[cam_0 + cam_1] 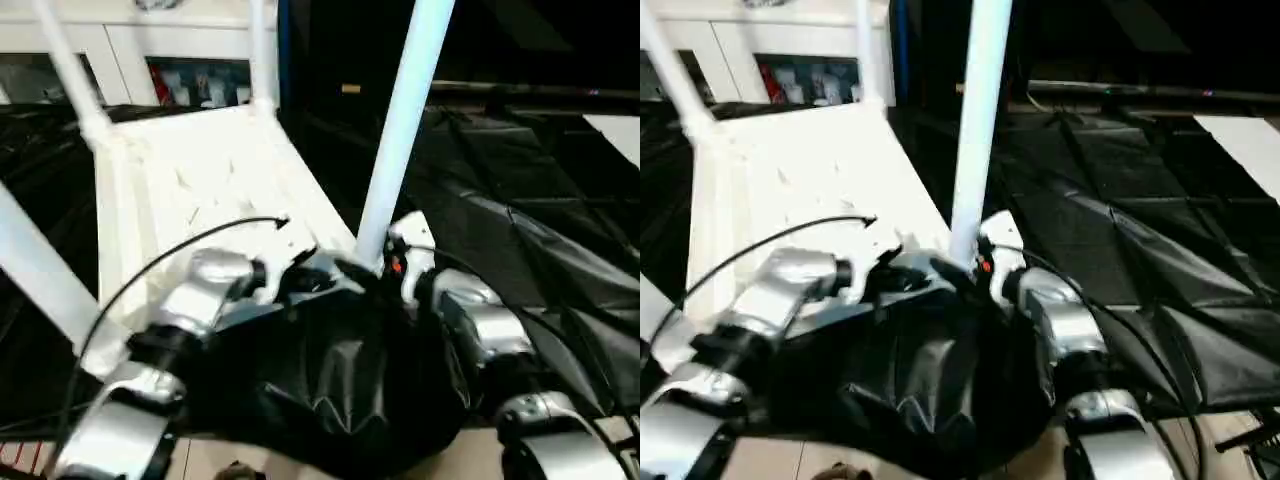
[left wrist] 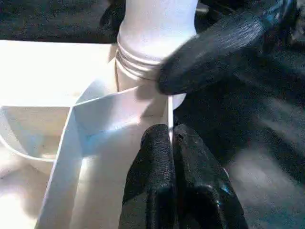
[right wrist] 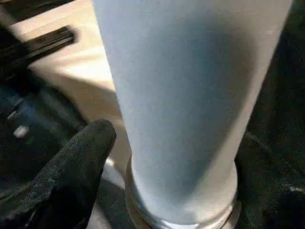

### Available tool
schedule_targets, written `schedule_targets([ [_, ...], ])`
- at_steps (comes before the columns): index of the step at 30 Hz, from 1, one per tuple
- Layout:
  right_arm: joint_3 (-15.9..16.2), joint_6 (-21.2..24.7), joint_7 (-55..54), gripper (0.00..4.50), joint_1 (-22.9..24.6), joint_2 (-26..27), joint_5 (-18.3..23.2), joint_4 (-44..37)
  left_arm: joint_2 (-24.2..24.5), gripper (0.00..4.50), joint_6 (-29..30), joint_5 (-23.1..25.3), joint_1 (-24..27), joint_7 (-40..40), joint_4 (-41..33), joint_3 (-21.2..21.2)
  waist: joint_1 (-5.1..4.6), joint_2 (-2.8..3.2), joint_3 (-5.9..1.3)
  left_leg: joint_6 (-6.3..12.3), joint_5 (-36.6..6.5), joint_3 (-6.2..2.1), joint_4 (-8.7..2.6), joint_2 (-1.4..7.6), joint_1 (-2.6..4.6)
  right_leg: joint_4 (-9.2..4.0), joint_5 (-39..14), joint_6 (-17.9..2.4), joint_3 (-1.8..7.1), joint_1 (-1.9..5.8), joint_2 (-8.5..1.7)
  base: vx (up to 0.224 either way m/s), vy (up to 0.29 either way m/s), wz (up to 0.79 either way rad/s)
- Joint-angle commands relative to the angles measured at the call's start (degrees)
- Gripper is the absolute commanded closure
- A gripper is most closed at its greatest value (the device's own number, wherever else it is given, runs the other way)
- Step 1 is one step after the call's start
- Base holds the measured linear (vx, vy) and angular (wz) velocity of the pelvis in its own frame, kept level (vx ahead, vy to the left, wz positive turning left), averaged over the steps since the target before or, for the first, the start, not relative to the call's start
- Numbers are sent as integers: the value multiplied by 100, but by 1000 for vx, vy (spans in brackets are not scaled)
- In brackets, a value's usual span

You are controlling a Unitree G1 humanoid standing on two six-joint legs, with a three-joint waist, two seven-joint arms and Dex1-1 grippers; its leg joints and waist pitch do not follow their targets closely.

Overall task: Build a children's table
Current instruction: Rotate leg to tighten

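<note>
White plastic tabletop (image 1: pixel 200 190) lies upside down on black sheeting (image 1: pixel 520 210), so its corner sockets face up. The long white tubular leg (image 1: pixel 400 130) stands in the near socket. The left gripper (image 2: pixel 171 143) pinches the rim, steadying it. The right gripper (image 3: pixel 143 143) spans the leg's base, jaws wide, probably for turning it.

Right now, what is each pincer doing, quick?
Left pincer: shut, pinching a thin rib of the tabletop.
Right pincer: open around the leg, not clamped.
</note>
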Motion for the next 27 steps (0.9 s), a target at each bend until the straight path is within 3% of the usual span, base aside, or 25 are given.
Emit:
schedule_targets([
  [1,686,37,1054,65,147,77,138,-250,-82,450,-204,-322,-15,-495,-516,-221,52,-1,-369,223,-1492,-195,-388,399,79,-530,-2093,-969,341,260,-584,0,0,0],
  [4,780,68,1463,65,208,-144,160,-367,62,450,-204,-363,60,-793,-598,-282,131,13,-376,211,-1497,-169,-388,421,128,-517,-1940,-1069,337,220,-571,0,0,0],
  [8,848,148,1715,65,246,-278,154,-412,155,450,-210,-372,101,-955,-626,-308,167,3,-363,131,-1591,-180,-401,414,119,-515,-2107,-1033,339,227,-581,0,0,0],
  [11,1020,211,2159,65,318,-482,92,-496,346,450,-132,-410,229,-1206,-808,-340,194,-59,-359,141,-1547,-185,-400,418,107,-523,-2241,-959,346,234,-603,0,0,0],
  [13,1086,240,2273,65,312,-517,85,-503,406,450,-62,-428,282,-1290,-893,-348,214,-42,-361,167,-1468,-180,-397,414,104,-513,-2231,-950,344,225,-596,0,0,0],
  [18,1087,294,2295,122,273,-460,128,-465,446,450,-3,-446,347,-1319,-980,-366,212,-60,-362,116,-1501,-188,-401,415,114,-519,-2261,-943,343,219,-603,0,0,0],
  [27,937,377,1880,175,265,-252,158,-403,256,450,64,-420,244,-895,-835,-226,214,-58,-364,102,-1493,-187,-395,404,116,-521,-2249,-931,340,222,-595,0,0,0],
])
